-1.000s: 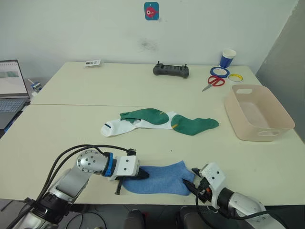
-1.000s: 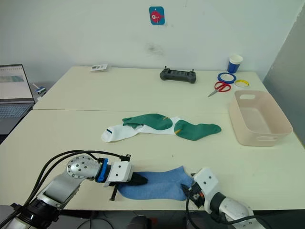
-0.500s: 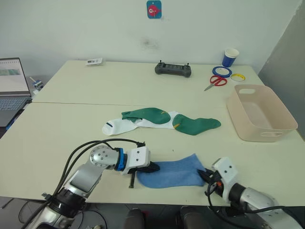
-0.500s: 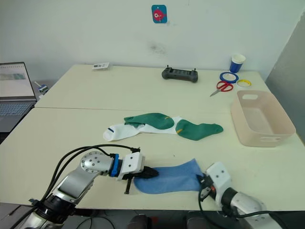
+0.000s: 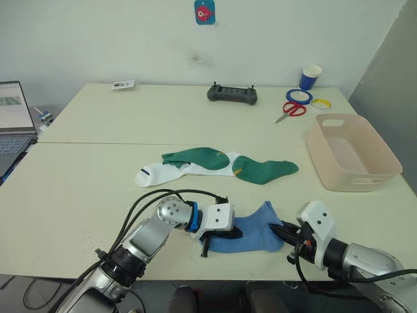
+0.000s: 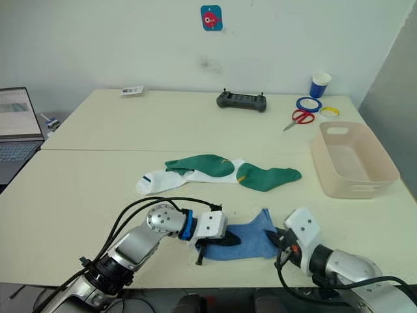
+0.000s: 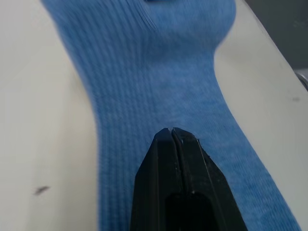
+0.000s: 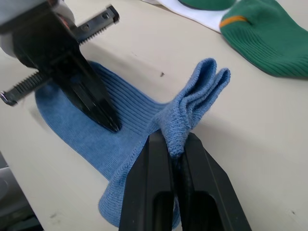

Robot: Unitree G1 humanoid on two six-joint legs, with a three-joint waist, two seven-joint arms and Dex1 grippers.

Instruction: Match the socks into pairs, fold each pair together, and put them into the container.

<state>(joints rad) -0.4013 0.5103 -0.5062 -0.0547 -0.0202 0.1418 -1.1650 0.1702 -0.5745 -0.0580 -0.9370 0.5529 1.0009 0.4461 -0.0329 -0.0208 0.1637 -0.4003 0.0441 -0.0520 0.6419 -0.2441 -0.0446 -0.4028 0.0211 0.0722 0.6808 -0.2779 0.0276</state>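
Light blue sock fabric [image 5: 255, 236] lies near the table's front edge, bunched and raised at its right end. My right gripper [image 8: 175, 144] is shut on that raised end, which shows doubled layers. My left gripper [image 7: 171, 132] is shut, and its tip presses down on the flat left part of the blue fabric [image 7: 144, 72]. Farther back lie two dark green socks [image 5: 197, 158] [image 5: 266, 169] over white socks [image 5: 156, 174]. The beige-pink container [image 5: 348, 184] stands empty at the right.
At the table's far side sit a black controller [image 5: 232, 94], red scissors [image 5: 290, 109], tape rolls [image 5: 300, 96] and a blue-and-white cup [image 5: 311, 77]. A laptop [image 5: 10, 120] is at the left edge. A small card [image 5: 122, 85] lies far left.
Both grippers have moved right along the front edge with the blue fabric. It now looks shorter and bunched, and its right end has been lifted. The camera shifted a little.
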